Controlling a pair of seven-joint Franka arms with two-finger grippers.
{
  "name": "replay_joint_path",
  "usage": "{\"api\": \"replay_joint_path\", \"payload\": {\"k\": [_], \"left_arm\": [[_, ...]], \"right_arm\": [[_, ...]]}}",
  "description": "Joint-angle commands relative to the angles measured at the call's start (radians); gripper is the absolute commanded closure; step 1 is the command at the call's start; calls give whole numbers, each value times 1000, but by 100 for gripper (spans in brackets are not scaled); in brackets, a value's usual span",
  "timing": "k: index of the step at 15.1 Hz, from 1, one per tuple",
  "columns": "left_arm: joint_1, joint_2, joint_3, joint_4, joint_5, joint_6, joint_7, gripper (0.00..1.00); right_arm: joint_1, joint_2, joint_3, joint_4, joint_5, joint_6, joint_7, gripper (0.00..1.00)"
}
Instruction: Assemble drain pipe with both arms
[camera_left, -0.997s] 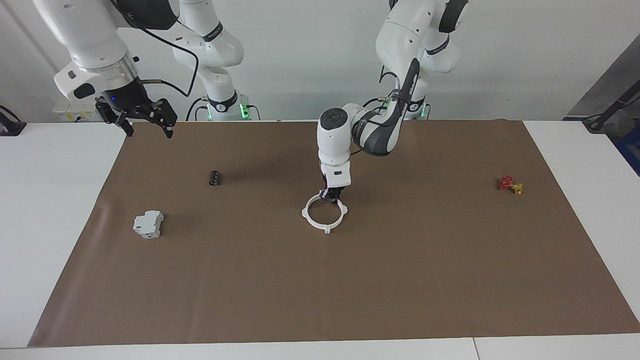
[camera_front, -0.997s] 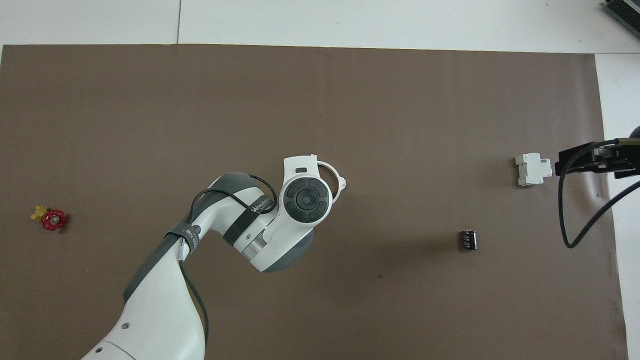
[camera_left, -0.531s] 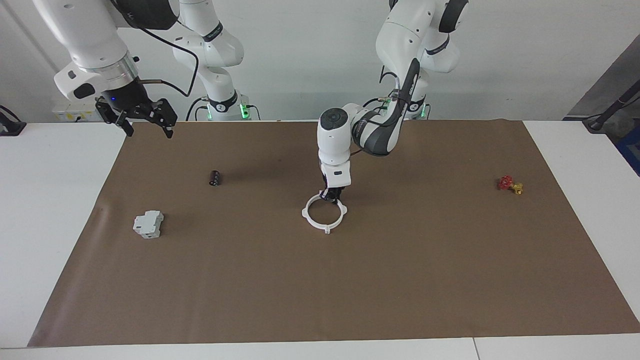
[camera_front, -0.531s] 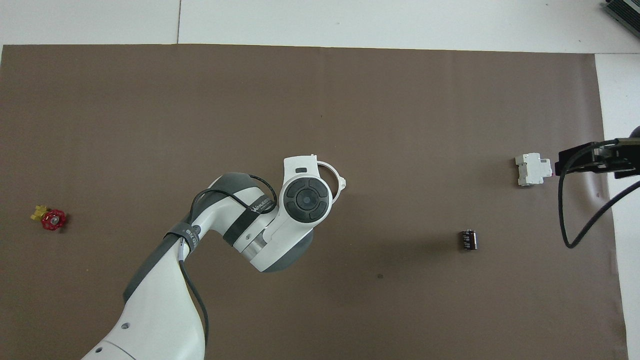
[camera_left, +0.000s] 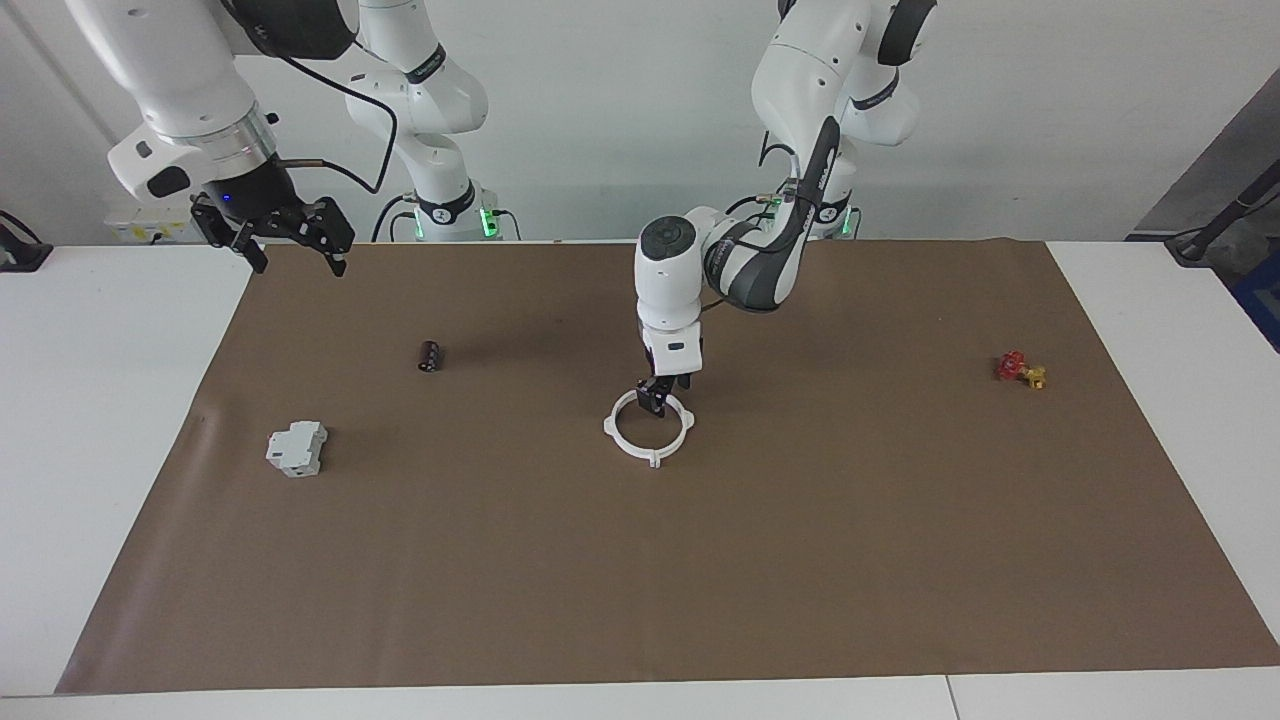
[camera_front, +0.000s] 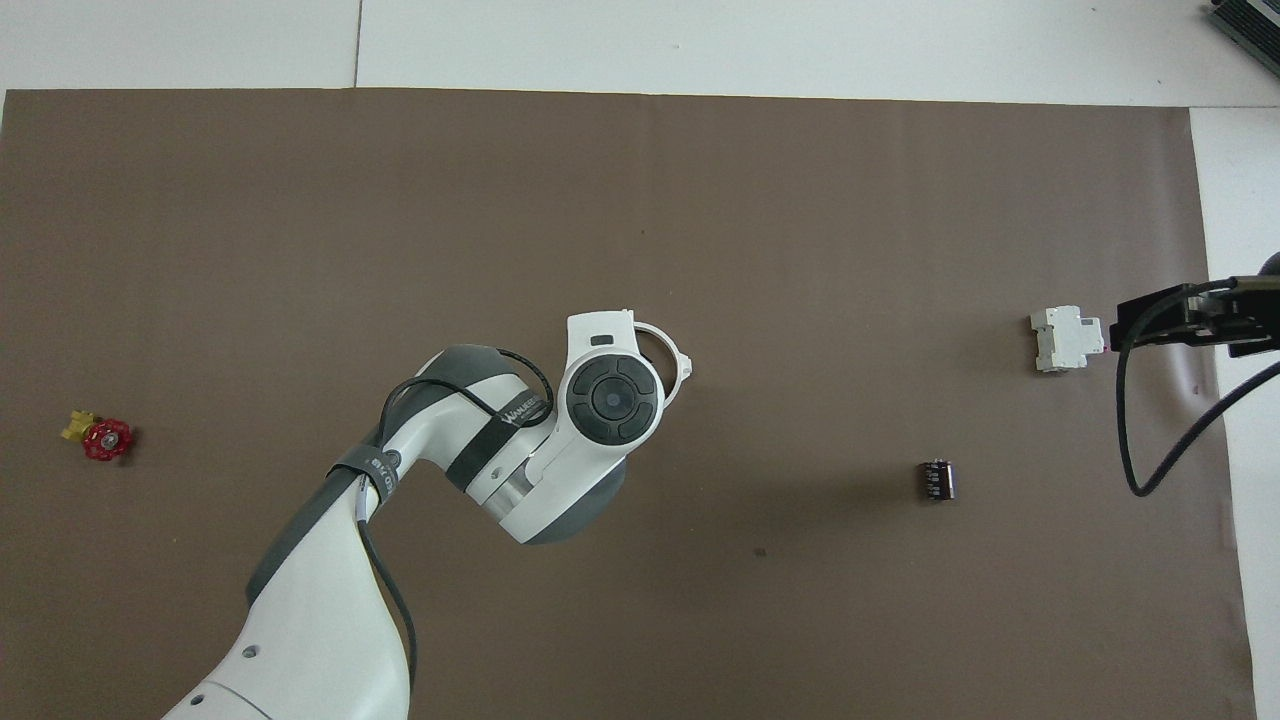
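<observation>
Your white table (camera_left: 110, 420) (camera_front: 800, 45) carries a brown paper sheet (camera_left: 800, 560) (camera_front: 300, 220) over most of its top. On the sheet's middle lies the white drain pipe ring (camera_left: 632, 449) (camera_front: 683, 362), closed, with four tabs. Toward the right arm's end you have a grey-white block (camera_left: 296, 448) (camera_front: 1064, 339) and, nearer the robots, a small black cylinder (camera_left: 429, 356) (camera_front: 937, 480); a red-and-yellow valve (camera_left: 1019, 369) (camera_front: 100, 436) sits toward the left arm's end.

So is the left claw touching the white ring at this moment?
Cannot tell. In the facing view the left claw overlaps the robot-side rim of the white ring, with no plain contact or gap. In the overhead view the arm hides it.
</observation>
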Motion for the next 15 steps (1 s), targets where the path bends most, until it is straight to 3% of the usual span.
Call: {"api": "replay_joint_path", "payload": {"k": [1, 5, 7, 11, 13, 15], "left_arm": [[40, -87, 12, 41, 21, -159, 128, 0], [181, -271, 15, 44, 10, -359, 476, 0], [313, -340, 16, 65, 10, -443, 741, 0], [635, -429, 22, 134, -108, -568, 1332, 0], [701, -462, 17, 130, -108, -618, 1507, 0], [718, -471, 14, 112, -110, -623, 1536, 0]], "right_arm": [[-9, -2, 3, -4, 16, -10, 12, 0], [-9, -2, 3, -4, 16, -10, 12, 0], [-9, -2, 3, -4, 16, -10, 12, 0], [-7, -2, 3, -4, 16, -10, 12, 0], [-7, -2, 3, -4, 16, -10, 12, 0], [-7, -2, 3, -4, 16, -10, 12, 0]]}}
